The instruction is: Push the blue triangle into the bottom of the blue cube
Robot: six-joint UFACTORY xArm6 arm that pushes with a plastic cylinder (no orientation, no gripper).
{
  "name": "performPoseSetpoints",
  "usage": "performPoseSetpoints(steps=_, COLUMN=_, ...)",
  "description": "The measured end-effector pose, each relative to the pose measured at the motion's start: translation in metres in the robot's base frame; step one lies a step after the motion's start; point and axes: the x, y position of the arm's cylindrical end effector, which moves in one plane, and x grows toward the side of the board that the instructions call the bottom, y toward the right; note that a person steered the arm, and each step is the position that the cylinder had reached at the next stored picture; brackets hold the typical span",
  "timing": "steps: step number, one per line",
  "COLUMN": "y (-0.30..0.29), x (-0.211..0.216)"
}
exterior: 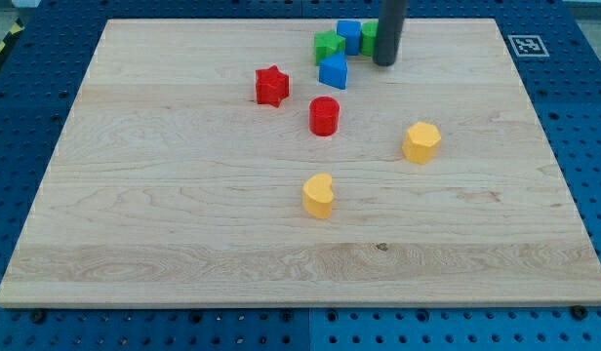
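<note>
Rod and blue and green blocks all sit toward the view's top in the one camera view. My arm shows only as a straight dark rod coming down from the top edge, close to upright, and my tip (pixel 383 63) rests on the wooden board (pixel 183 224) just to the view's right of the blue cluster. No claw is fitted, so there are no jaws to stand apart or together; the rod clamps nothing and touches the board alone, as far as I can tell.

The blue triangle (pixel 333 71) lies just to the view's left of my tip, with a narrow strip of bare wood between them. Above it, nearer the top edge, stands the blue cube (pixel 349 35), and the triangle sits just below it and slightly to the left; whether the two touch I cannot tell. A green star-like block (pixel 328 45) presses against the cube's left side. Another green block (pixel 370 33) peeks out between the cube and the rod, its shape mostly hidden.

Well apart from these, a red star (pixel 272 86) lies to the left, a red cylinder (pixel 324 115) below the triangle, a yellow hexagonal block (pixel 420 141) to the right, and a yellow heart-like block (pixel 319 195) toward the middle of the board
</note>
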Motion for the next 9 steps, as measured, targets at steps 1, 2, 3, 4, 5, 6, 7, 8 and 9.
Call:
performPoseSetpoints(steps=1, y=-0.005, x=0.036)
performPoseSetpoints(steps=2, y=-0.039, x=0.062)
performPoseSetpoints(steps=3, y=-0.056, x=0.072)
performPoseSetpoints(steps=4, y=-0.059, x=0.071)
performPoseSetpoints(steps=5, y=-0.071, x=0.059)
performPoseSetpoints(steps=6, y=-0.081, x=0.051)
performPoseSetpoints(steps=7, y=-0.082, x=0.044)
performPoseSetpoints(steps=8, y=-0.082, x=0.043)
performPoseSetpoints(steps=9, y=-0.082, x=0.040)
